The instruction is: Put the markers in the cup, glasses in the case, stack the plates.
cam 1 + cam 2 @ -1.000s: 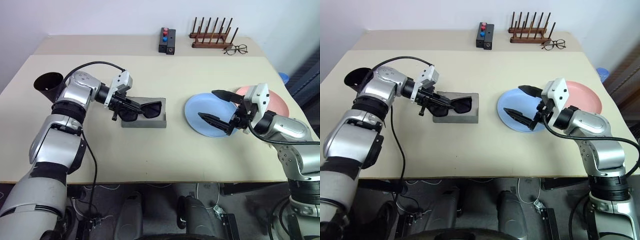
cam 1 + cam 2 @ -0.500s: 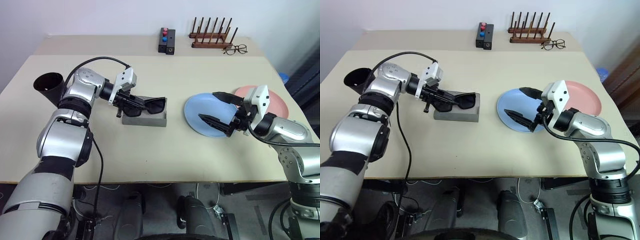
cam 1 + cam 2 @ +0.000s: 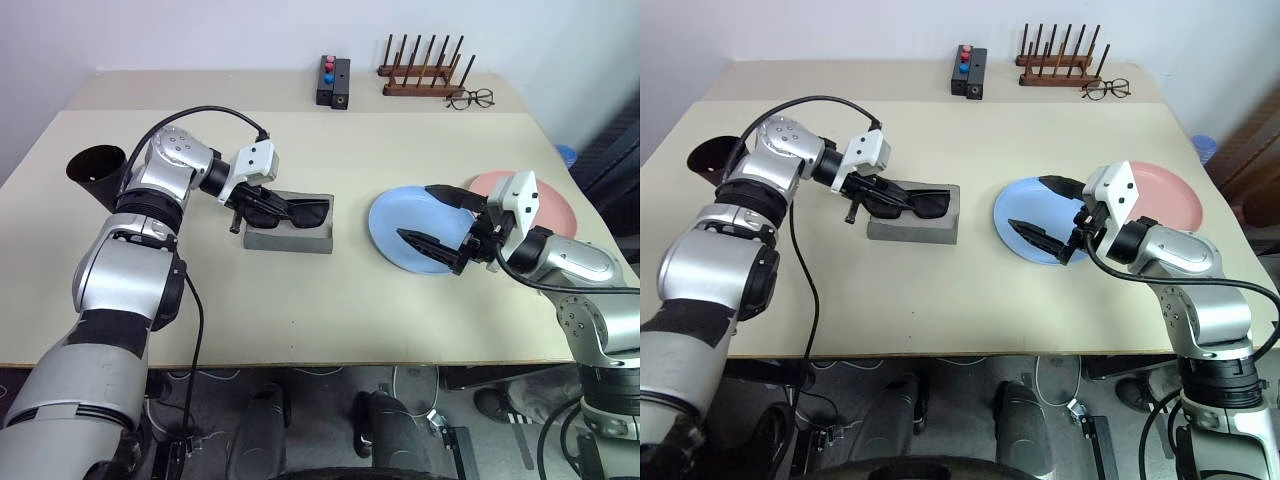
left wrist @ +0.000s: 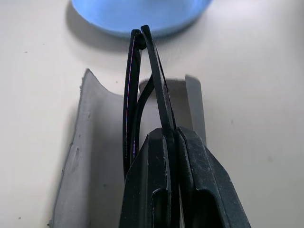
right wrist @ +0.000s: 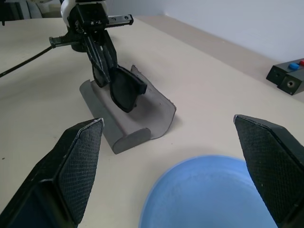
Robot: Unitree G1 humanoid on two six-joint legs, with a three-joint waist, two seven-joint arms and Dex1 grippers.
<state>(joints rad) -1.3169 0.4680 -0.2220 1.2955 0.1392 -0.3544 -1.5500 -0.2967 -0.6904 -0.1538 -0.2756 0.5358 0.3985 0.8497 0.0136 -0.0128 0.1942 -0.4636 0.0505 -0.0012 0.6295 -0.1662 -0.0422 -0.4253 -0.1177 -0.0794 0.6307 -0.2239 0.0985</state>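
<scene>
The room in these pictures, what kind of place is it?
Probably a robot test or lab room, not a home: a plain beige table against a bare wall, a small black box with red and blue buttons, and loose cables on the floor underneath.

Cup (image 3: 96,168) far left, case (image 3: 290,234) centre, plates (image 3: 405,240) right, overlapping

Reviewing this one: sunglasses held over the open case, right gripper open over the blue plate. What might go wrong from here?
1. The left gripper pinches the sunglasses by one end, so the far end may catch the case wall and sit crooked.
2. Pushing down might slide or tip the unheld case.
3. The right gripper hangs low over the blue plate, which overlaps the pink plate; a careless grab could shove both.
</scene>
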